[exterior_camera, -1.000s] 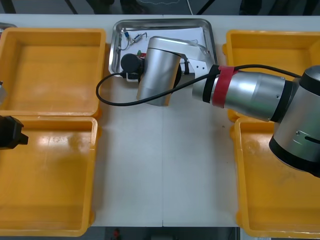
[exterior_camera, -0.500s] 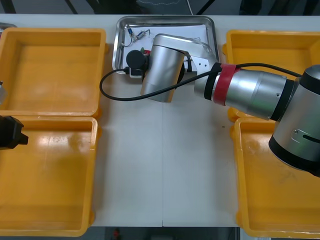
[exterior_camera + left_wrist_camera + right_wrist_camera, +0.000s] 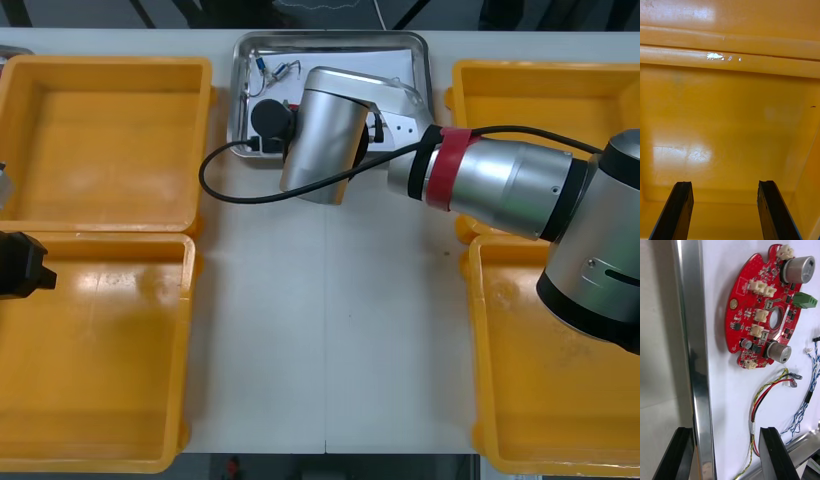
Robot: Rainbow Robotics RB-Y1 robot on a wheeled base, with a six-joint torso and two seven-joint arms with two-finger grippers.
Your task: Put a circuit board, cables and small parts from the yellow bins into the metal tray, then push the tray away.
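Pale grey surface: the table (image 3: pixel 320 330) carries four yellow bins (image 3: pixel 100 62), two per side, with the metal tray (image 3: pixel 330 38) between the far pair. The tray is white inside, and its far rim lies close to the table's far edge.

My right arm (image 3: pixel 500 185) reaches across the table and ends over the near part of the tray. My right pincer (image 3: pixel 726 431) is spread and grips nothing. The tray's rim (image 3: pixel 696 352) runs up between its fingers, one finger outside over the table and the other inside over the white floor. My left pincer (image 3: pixel 724 183) is parked over the near bin on my left, fingers apart with nothing between them, above a bare bin floor.

Contents of the tray, as seen from the right wrist:
- The round red circuit board (image 3: pixel 748 311) lies flat ahead of the fingers, just inside the rim.
- The red and yellow cable (image 3: pixel 765 392) runs from beside the board back toward my inner finger (image 3: pixel 773 453) and passes just beside it.
- The blue and white cable (image 3: pixel 810 393) lies farther in.

Step in hand, by my judgement: loading is complete and the task is at the push.

Procedure:
1. Leave the jaws apart. Drive the rim with one finger and do not clamp.
2. Hold the push line through the tray's middle, or the tray will likely yaw.
3. Keep the inner finger off the red and yellow cable, since a snag could drag it over the rim.
4. Keep the fingertips low but clear of the table.
5. There appears to be little room for travel, so move slowly and stop short of the far edge.
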